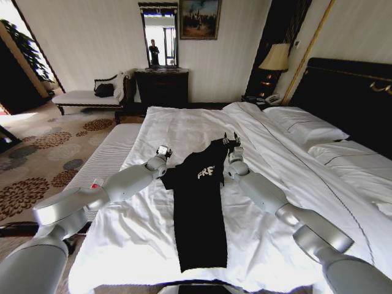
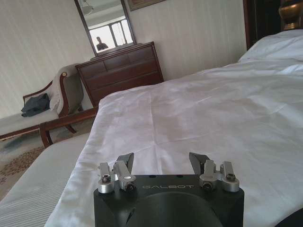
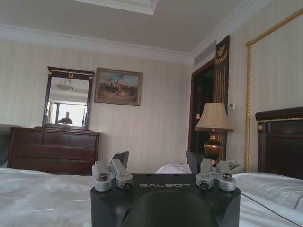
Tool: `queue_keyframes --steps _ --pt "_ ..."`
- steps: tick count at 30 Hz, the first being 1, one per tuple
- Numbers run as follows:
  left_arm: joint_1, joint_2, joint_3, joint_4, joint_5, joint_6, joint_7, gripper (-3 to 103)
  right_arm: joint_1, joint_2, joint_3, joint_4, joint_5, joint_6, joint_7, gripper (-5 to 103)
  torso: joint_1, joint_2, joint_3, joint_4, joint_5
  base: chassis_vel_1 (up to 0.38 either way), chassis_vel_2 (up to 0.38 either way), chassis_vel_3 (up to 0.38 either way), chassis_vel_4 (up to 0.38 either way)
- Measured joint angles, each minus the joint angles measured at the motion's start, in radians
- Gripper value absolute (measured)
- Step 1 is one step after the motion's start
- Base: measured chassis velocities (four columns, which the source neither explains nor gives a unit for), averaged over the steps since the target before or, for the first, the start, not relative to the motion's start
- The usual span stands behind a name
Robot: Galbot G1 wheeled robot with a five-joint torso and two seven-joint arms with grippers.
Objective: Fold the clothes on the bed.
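The clothes are one black T-shirt (image 1: 199, 208) with white lettering, lying in a long narrow strip down the middle of the bed (image 1: 275, 159). One short sleeve sticks out toward my left arm. My left gripper (image 1: 164, 151) hovers just beyond that sleeve, and in the left wrist view it (image 2: 161, 158) is open with nothing between its fingers, facing bare white sheet (image 2: 189, 109). My right gripper (image 1: 232, 142) is at the shirt's far right corner. In the right wrist view it (image 3: 158, 156) is open and holds nothing, raised above the sheet (image 3: 38, 194).
Pillows (image 1: 303, 122) and a dark headboard (image 1: 349, 92) lie to the right. A white bench (image 1: 104, 153) with a small white-and-red tube (image 1: 97, 182) runs along the bed's left side. A dresser (image 1: 162, 86), chaise (image 1: 92, 95) and lamp (image 1: 275, 58) stand beyond.
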Motion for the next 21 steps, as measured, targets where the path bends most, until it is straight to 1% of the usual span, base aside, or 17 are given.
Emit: queue_keyframes --steps 2,3,4,5,6,7,8,10,11,13,15,16,17,18,19,20,21 --pt "0.029 0.079 -0.033 -0.09 -0.022 0.002 -0.005 81 0.0 -0.05 -0.028 0.026 0.03 -0.004 0.008 80 0.0 0.0 0.0 -0.0013 0.0 0.0 0.0 0.0 0.0" --pt "0.048 0.113 -0.049 -0.127 -0.024 0.003 -0.005 81 -0.008 -0.067 -0.033 0.038 0.031 -0.004 0.009 85 0.0 0.0 0.0 -0.0011 0.0001 0.0 0.0 0.0 0.0" --pt "0.073 0.153 -0.078 -0.171 -0.03 0.004 -0.005 86 -0.02 -0.082 -0.03 0.055 0.031 -0.001 0.009 85 0.0 0.0 0.0 -0.0013 0.0001 0.0 0.0 0.0 0.0" --pt "0.1 0.191 -0.113 -0.211 -0.04 0.007 -0.006 92 -0.032 -0.095 -0.018 0.075 0.037 0.003 0.009 91 0.0 0.0 0.0 -0.0015 0.0005 0.0 0.0 0.0 0.0" --pt "0.1 0.191 -0.113 -0.211 -0.04 0.007 -0.006 92 -0.032 -0.095 -0.018 0.075 0.037 0.003 0.009 91 0.0 0.0 0.0 -0.0015 0.0005 0.0 0.0 0.0 0.0" --pt "0.147 0.242 -0.177 -0.268 -0.062 0.015 -0.012 97 -0.047 -0.113 0.004 0.106 0.058 0.009 0.009 96 0.0 0.0 0.0 -0.0004 0.0005 0.0 0.0 0.0 0.0" --pt "0.191 0.279 -0.236 -0.313 -0.088 0.024 -0.016 99 -0.061 -0.132 0.022 0.139 0.085 0.013 0.009 99 0.0 0.0 0.0 0.0 0.0002 0.0 0.0 0.0 0.0" --pt "0.299 0.343 -0.37 -0.39 -0.129 0.039 -0.017 100 -0.102 -0.179 0.065 0.221 0.143 0.015 0.003 100 0.0 0.0 0.0 0.0005 0.0001 0.0 0.0 0.0 0.0" --pt "0.299 0.343 -0.37 -0.39 -0.129 0.039 -0.017 100 -0.102 -0.179 0.065 0.221 0.143 0.015 0.003 100 0.0 0.0 0.0 0.0005 0.0001 0.0 0.0 0.0 0.0" --pt "0.429 0.374 -0.532 -0.441 -0.168 0.048 -0.013 100 -0.15 -0.231 0.113 0.3 0.192 0.026 -0.02 100 0.0 0.0 0.0 0.0005 0.0001 0.0 0.0 0.0 0.0" --pt "0.559 0.377 -0.713 -0.486 -0.24 0.057 -0.02 100 -0.201 -0.285 0.182 0.376 0.239 0.045 -0.052 100 0.0 0.0 0.0 -0.0004 0.0001 0.0 0.0 0.0 0.0" --pt "0.608 0.373 -0.784 -0.505 -0.269 0.062 -0.026 100 -0.227 -0.31 0.223 0.412 0.259 0.057 -0.066 100 0.0 0.0 0.0 -0.0008 0.0003 0.0 0.0 0.0 0.0" --pt "0.608 0.373 -0.784 -0.505 -0.269 0.062 -0.026 100 -0.227 -0.31 0.223 0.412 0.259 0.057 -0.066 100 0.0 0.0 0.0 -0.0008 0.0003 0.0 0.0 0.0 0.0" --pt "0.654 0.366 -0.85 -0.52 -0.288 0.067 -0.027 100 -0.251 -0.333 0.258 0.446 0.273 0.068 -0.077 100 0.0 0.0 0.0 -0.0011 0.0004 0.0 0.0 0.0 0.0" --pt "0.721 0.355 -0.939 -0.532 -0.293 0.069 -0.018 100 -0.289 -0.367 0.308 0.496 0.288 0.081 -0.085 100 0.0 0.0 0.0 -0.0015 0.0004 0.0 0.0 0.0 0.0" --pt "0.779 0.346 -1.0 -0.536 -0.279 0.068 0.004 100 -0.322 -0.392 0.348 0.532 0.293 0.089 -0.088 100 0.0 0.0 0.0 -0.0014 0.0005 0.0 0.0 0.0 0.0" --pt "0.863 0.335 -1.069 -0.536 -0.234 0.058 0.043 100 -0.373 -0.419 0.403 0.57 0.29 0.098 -0.093 100 0.0 0.0 0.0 -0.0012 0.0005 0.0 0.0 0.0 0.0"
